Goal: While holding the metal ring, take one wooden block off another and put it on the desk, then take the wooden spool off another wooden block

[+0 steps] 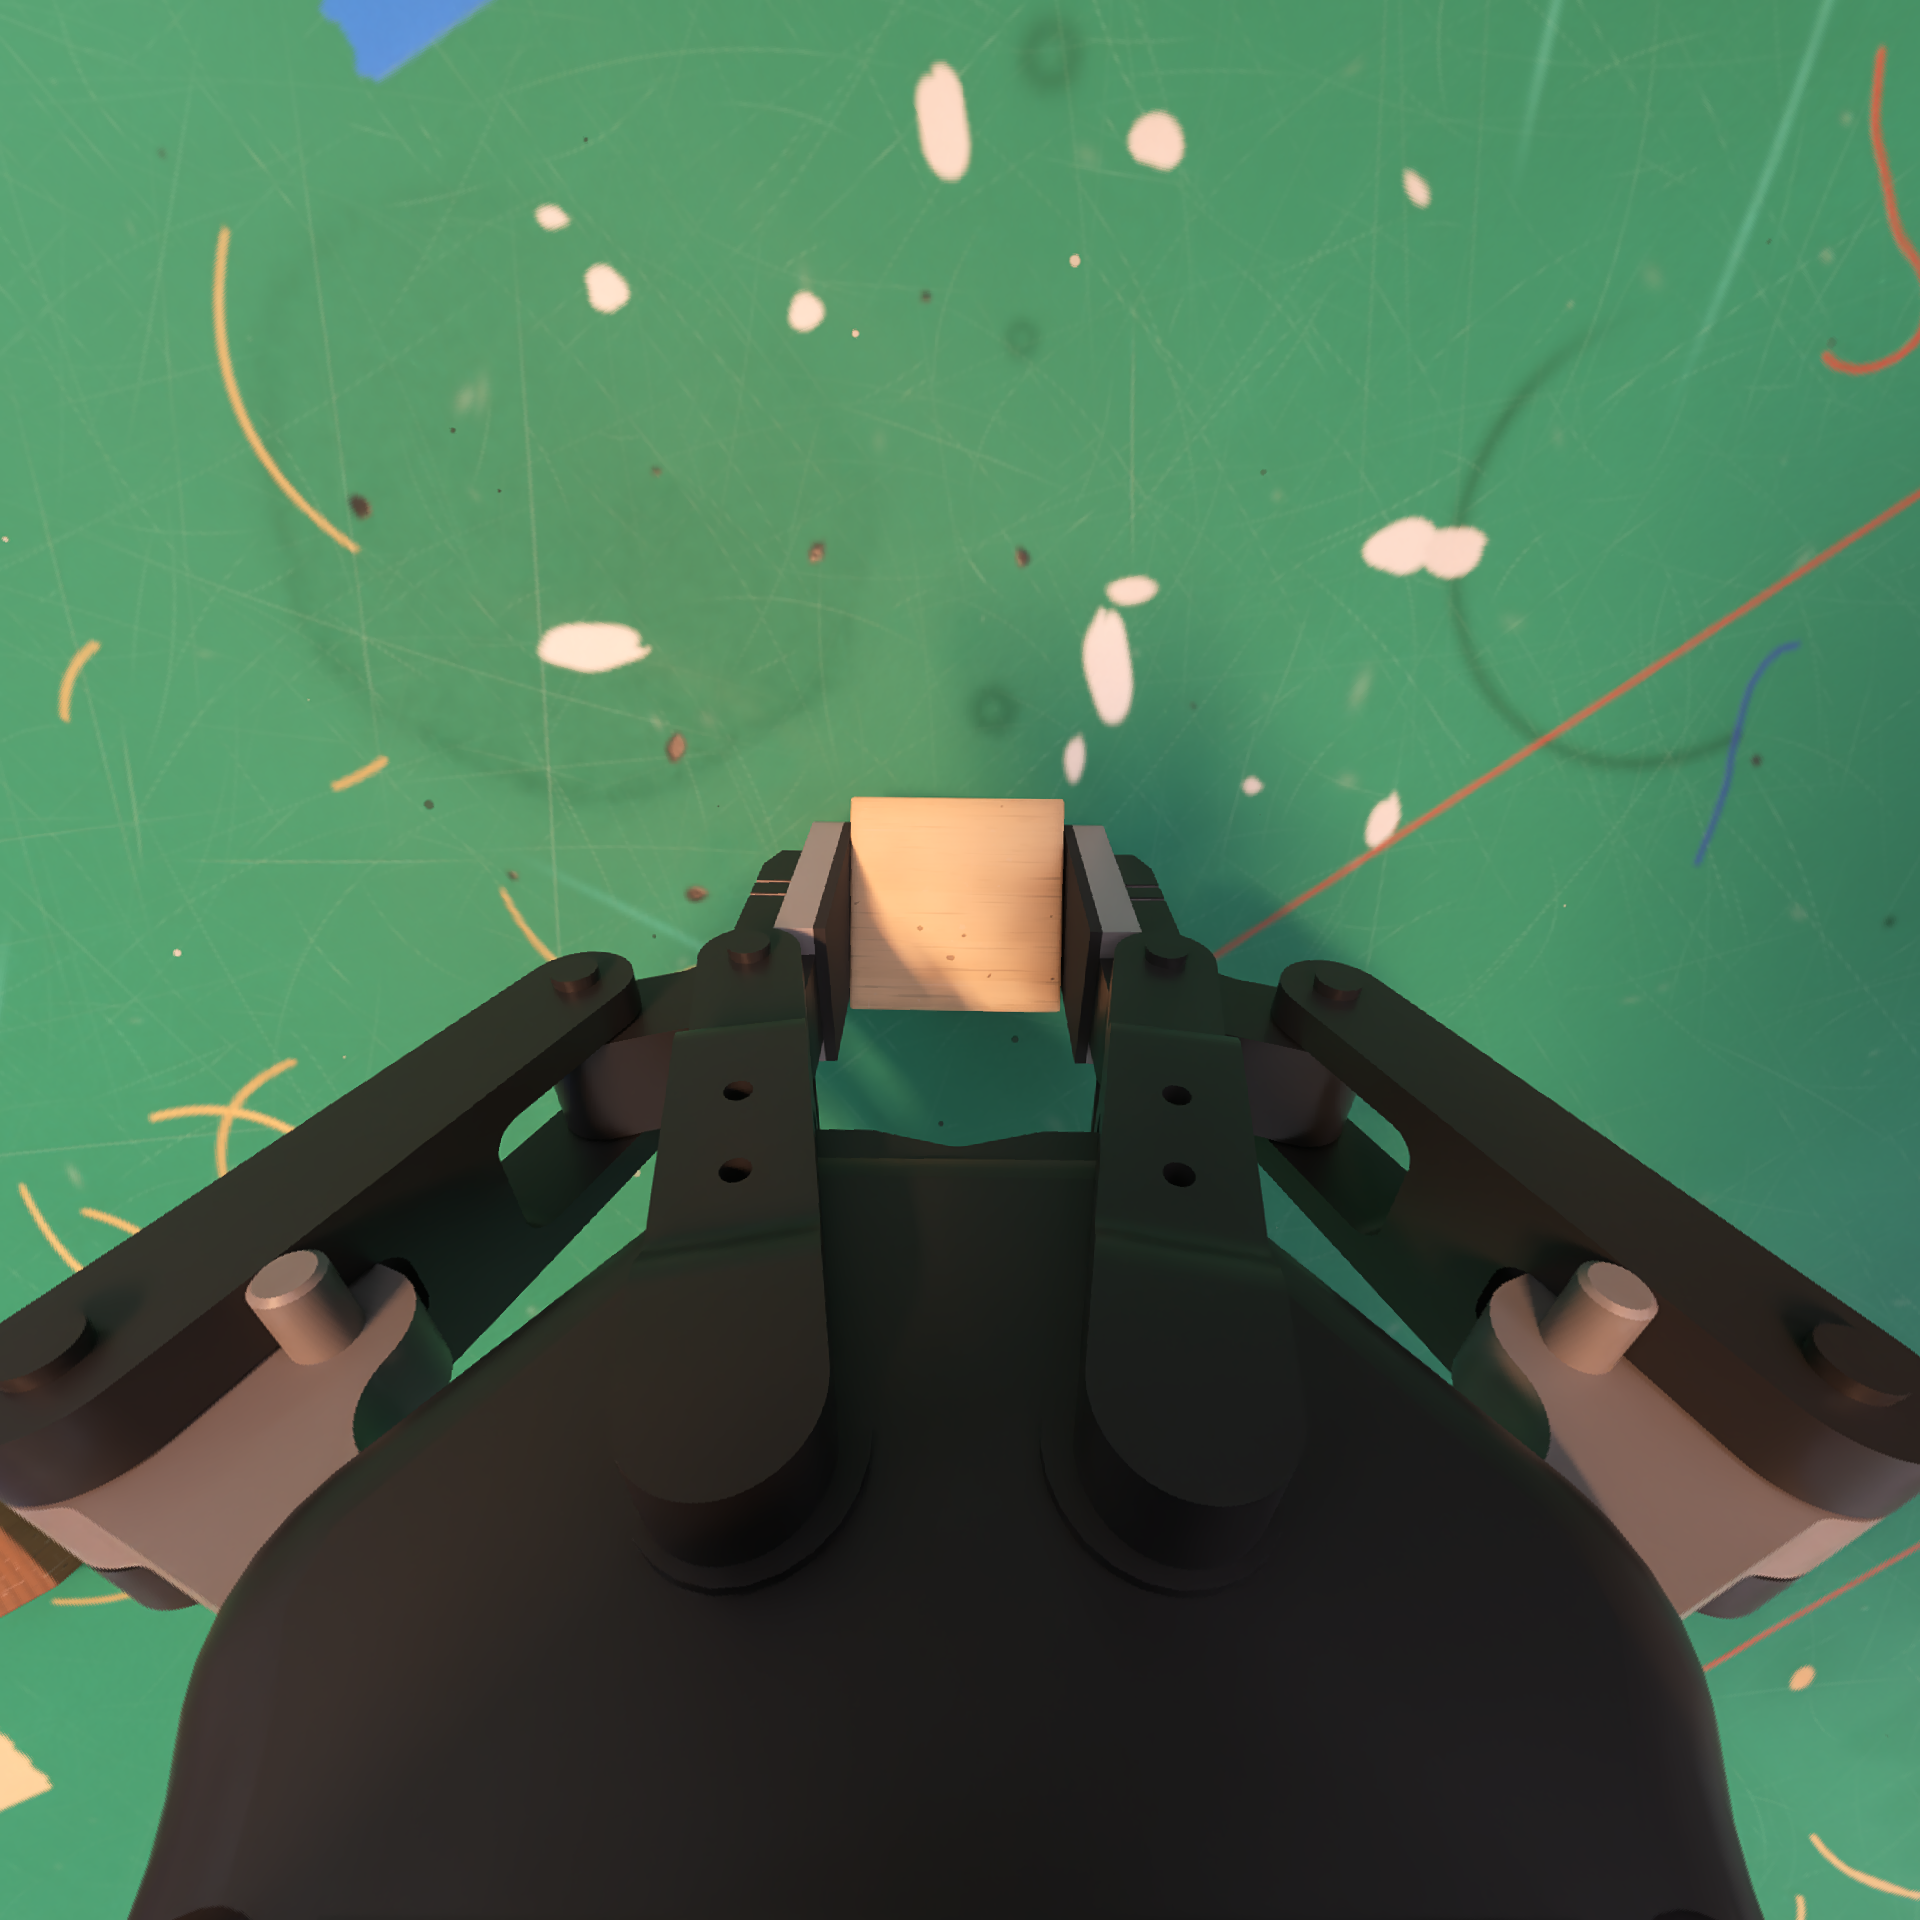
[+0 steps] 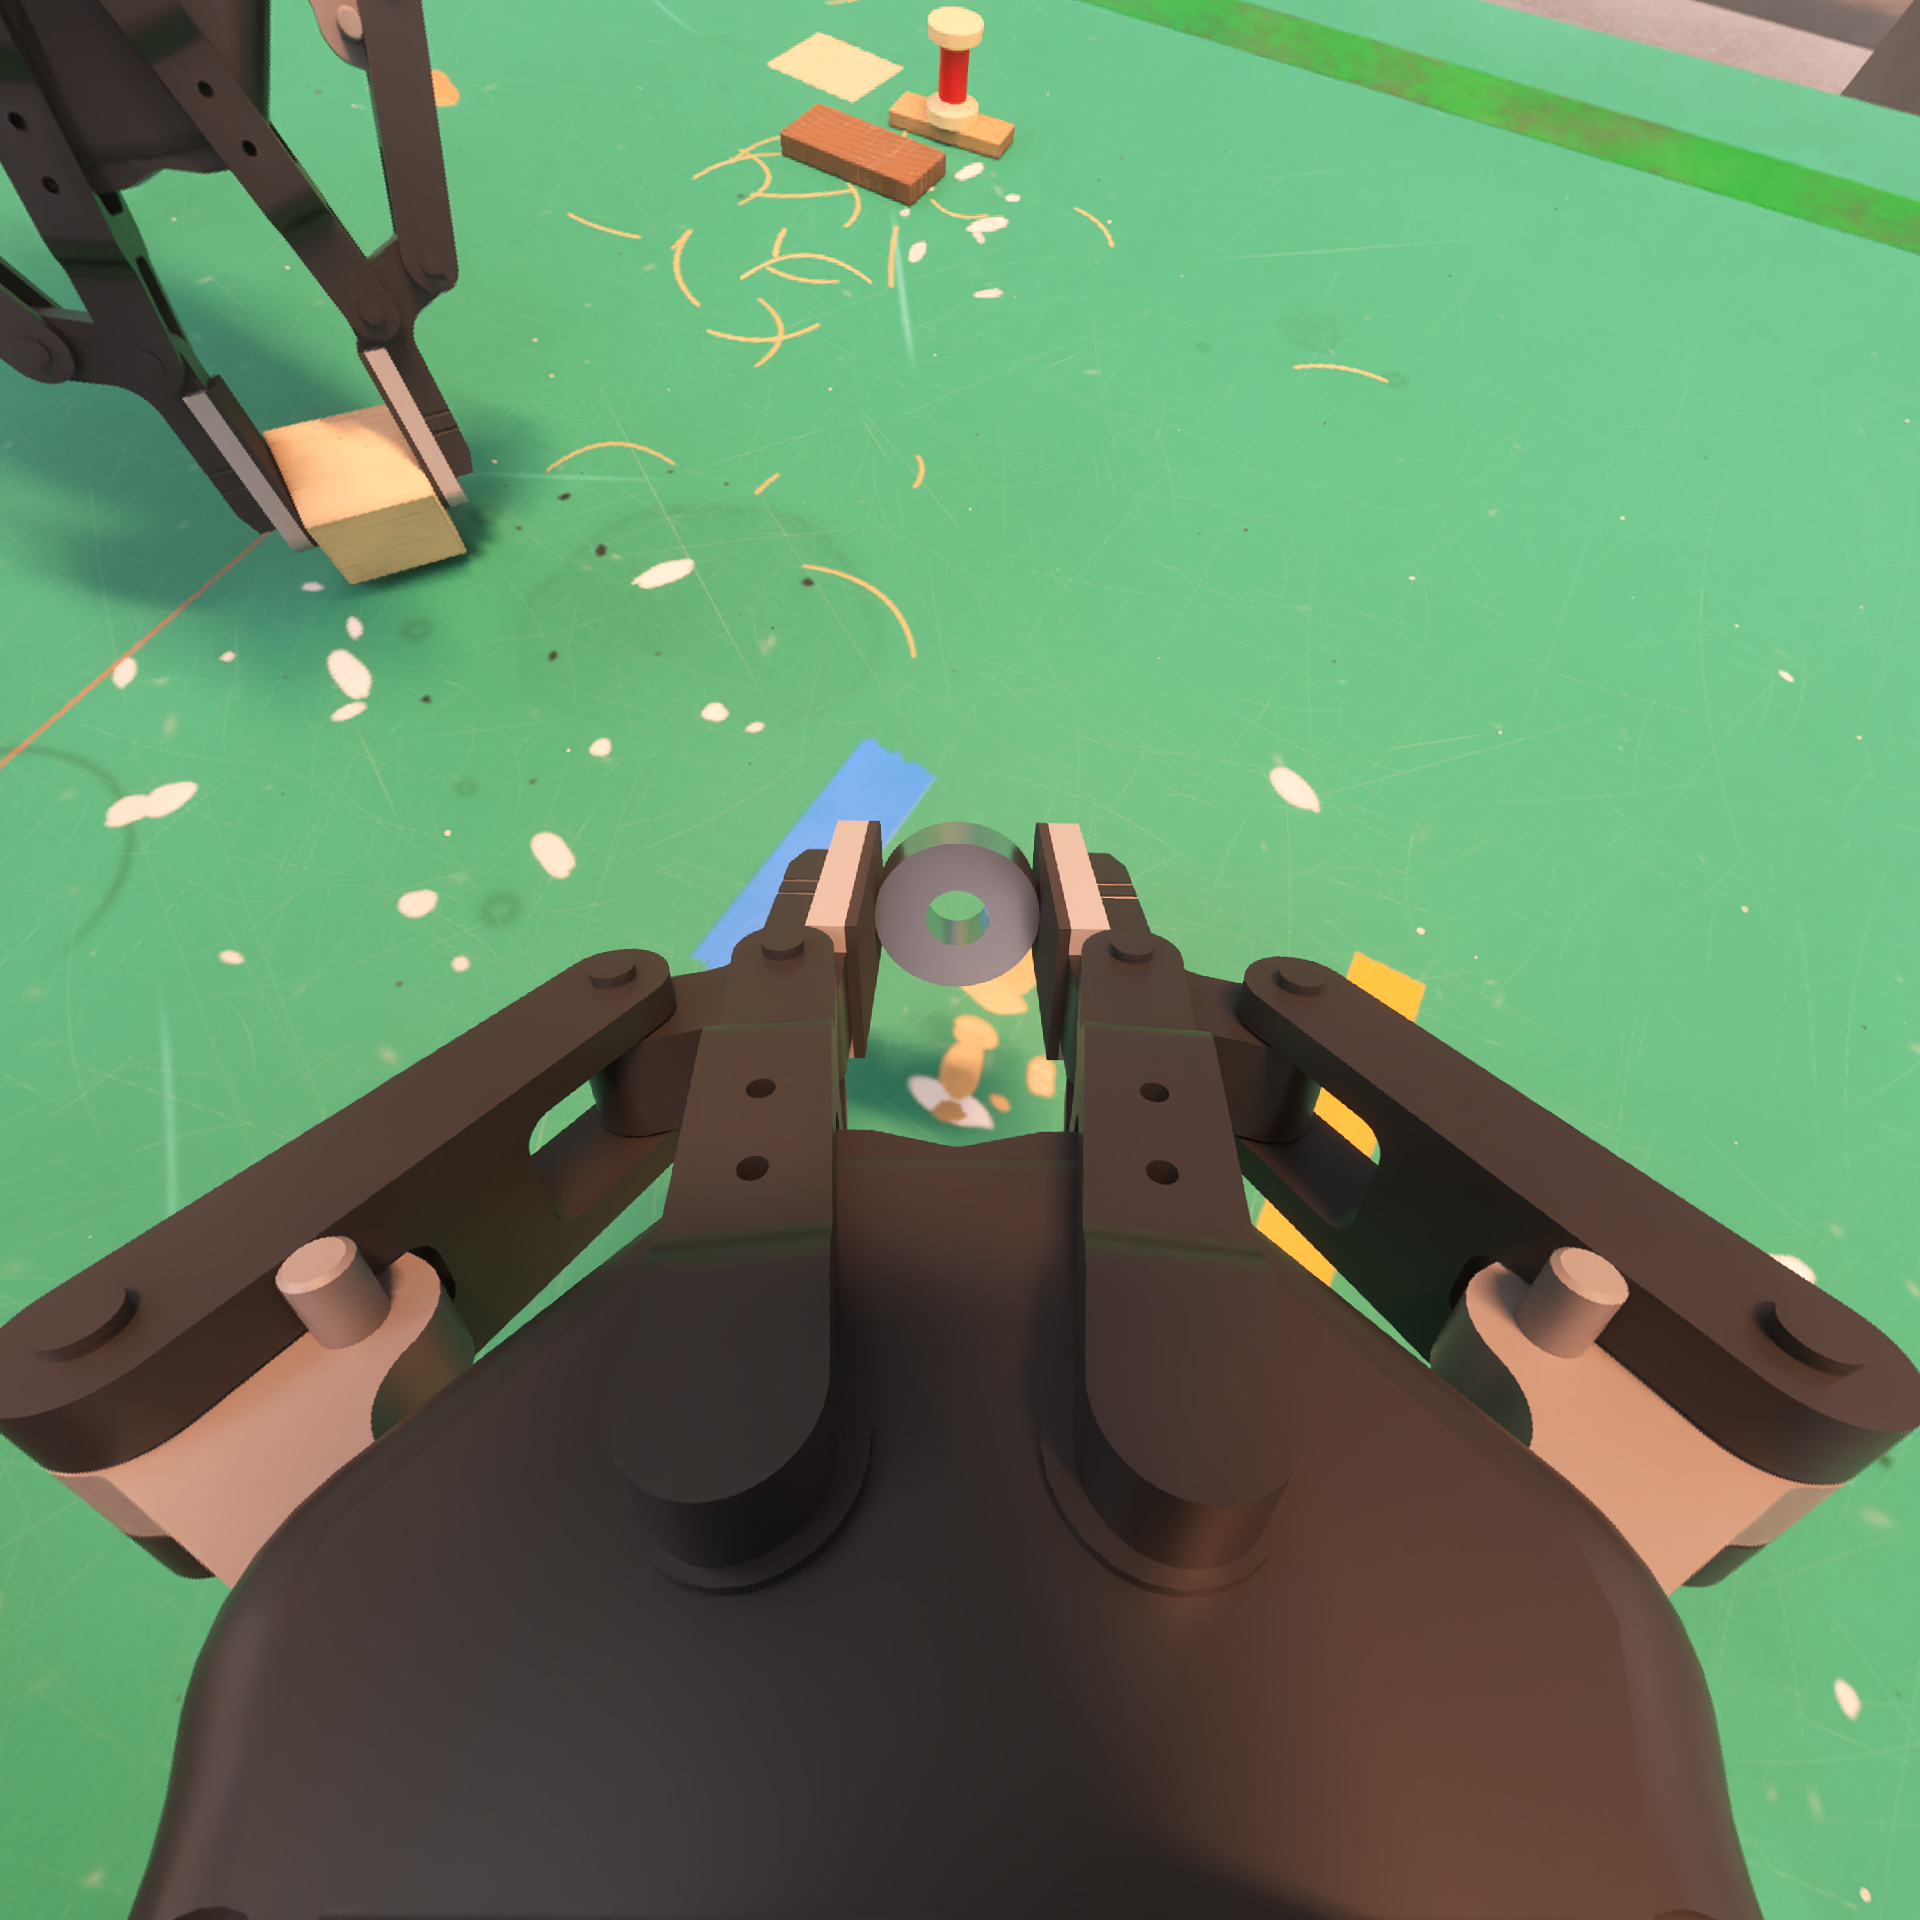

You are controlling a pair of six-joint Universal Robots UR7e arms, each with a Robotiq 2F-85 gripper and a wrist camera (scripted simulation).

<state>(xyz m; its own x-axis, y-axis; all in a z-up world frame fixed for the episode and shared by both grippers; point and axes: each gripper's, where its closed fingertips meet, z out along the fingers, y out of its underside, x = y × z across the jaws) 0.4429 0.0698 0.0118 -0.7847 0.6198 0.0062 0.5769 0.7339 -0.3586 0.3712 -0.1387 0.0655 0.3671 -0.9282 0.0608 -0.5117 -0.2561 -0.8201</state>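
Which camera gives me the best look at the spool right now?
The right wrist view. The spool shows there whole, far off near the top edge, standing upright on a thin, pale wooden block beside a dark brown block. The left wrist view does not show it at all.

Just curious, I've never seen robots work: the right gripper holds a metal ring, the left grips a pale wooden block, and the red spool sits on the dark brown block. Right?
Nearly. In the right wrist view the red spool stands on a flat pale wooden block; the dark brown block lies beside it. The rest holds.

Scuffed green desk mat (image 2: 1455, 623) w/ paint flecks, tape bits; warm light, grey floor (image 2: 1766, 31) beyond.
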